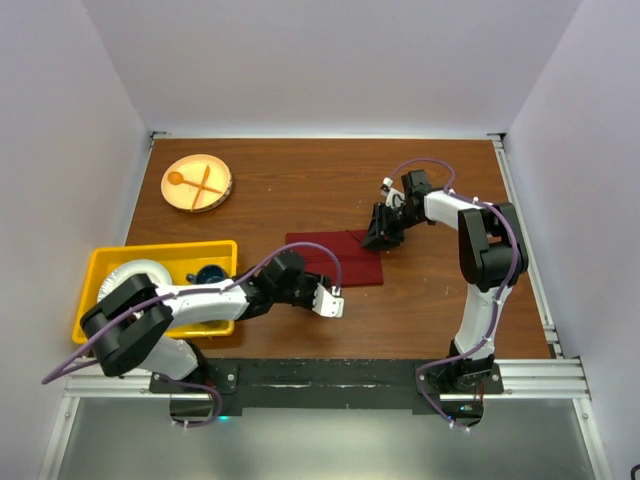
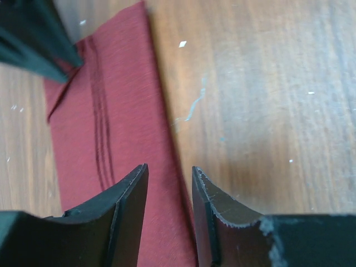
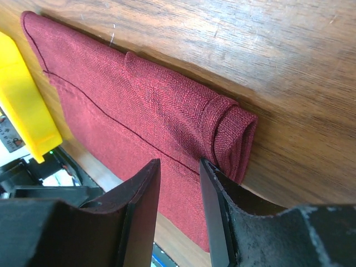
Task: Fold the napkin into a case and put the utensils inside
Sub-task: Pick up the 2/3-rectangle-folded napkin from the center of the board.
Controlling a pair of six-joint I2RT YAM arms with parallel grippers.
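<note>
The maroon napkin [image 1: 335, 258] lies folded into a flat rectangle on the wooden table, mid-centre. My left gripper [image 1: 303, 282] is low at its near left part. In the left wrist view the jaws [image 2: 169, 169] are a little apart, astride the napkin's [image 2: 111, 139] long edge, with nothing between them. My right gripper [image 1: 382, 234] is at the napkin's far right corner. In the right wrist view its jaws [image 3: 179, 162] are slightly apart just above the cloth [image 3: 139, 94], beside a rolled fold at the end. No purple utensils are in view.
A round tan plate [image 1: 197, 183] with an orange spoon and fork sits at the far left. A yellow bin [image 1: 160, 262] holding a white bowl and a blue cup stands at the near left, and also shows in the right wrist view [image 3: 28, 105].
</note>
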